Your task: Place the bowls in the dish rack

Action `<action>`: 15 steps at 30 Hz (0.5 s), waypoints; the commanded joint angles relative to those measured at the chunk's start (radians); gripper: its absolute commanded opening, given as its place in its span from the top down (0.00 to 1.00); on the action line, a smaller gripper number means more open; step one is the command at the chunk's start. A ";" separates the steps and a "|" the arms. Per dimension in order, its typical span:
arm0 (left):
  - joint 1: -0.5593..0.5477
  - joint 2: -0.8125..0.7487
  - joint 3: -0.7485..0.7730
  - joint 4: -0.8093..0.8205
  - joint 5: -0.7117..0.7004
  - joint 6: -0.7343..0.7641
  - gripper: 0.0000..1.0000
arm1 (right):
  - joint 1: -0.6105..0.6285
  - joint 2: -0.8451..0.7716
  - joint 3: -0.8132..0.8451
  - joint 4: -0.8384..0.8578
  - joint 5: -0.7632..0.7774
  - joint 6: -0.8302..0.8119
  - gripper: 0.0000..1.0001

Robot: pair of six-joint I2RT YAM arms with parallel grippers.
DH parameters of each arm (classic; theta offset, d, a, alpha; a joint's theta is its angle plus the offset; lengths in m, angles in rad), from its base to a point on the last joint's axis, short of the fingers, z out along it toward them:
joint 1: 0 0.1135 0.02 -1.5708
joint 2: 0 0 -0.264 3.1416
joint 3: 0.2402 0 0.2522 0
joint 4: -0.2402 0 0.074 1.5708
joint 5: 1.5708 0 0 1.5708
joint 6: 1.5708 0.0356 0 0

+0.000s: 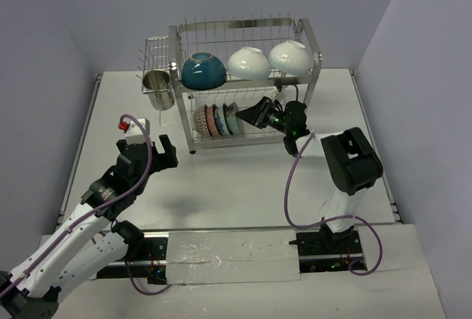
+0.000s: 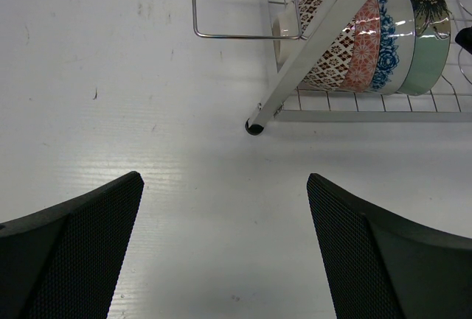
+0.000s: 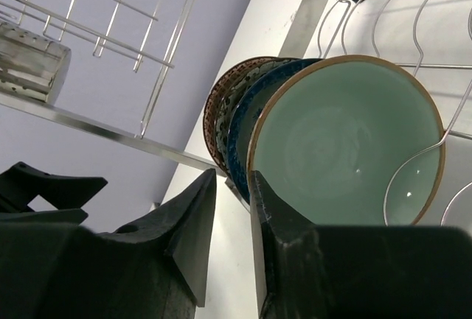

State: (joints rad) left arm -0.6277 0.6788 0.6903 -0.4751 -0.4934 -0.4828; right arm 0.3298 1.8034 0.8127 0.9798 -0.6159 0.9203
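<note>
The dish rack [image 1: 317,61] stands at the back of the table. Its top tier holds a teal bowl [image 1: 203,70] and two white bowls [image 1: 248,62] [image 1: 290,57]. Several small patterned bowls [image 1: 216,120] stand on edge in the lower tier. My right gripper [image 1: 247,113] is just right of that row. In the right wrist view its jaws [image 3: 232,174] stand narrowly apart with nothing between them, beside the rim of the pale green bowl [image 3: 346,142]. My left gripper [image 1: 151,146] is open and empty over bare table [image 2: 225,183], to the left of the rack's left leg [image 2: 310,54].
A shiny steel cup [image 1: 158,89] stands left of the rack under the small side basket [image 1: 156,50]. A small white box with a red knob [image 1: 133,124] sits on my left gripper. Walls close in on the table's left, back and right.
</note>
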 commanded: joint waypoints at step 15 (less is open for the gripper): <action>0.003 0.001 0.014 0.032 0.004 0.015 0.01 | 0.077 -0.130 0.154 -0.135 -0.148 -0.017 0.61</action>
State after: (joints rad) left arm -0.6277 0.6846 0.6903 -0.4747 -0.4934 -0.4828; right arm 0.3714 1.6825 0.9195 0.8459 -0.6914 0.8925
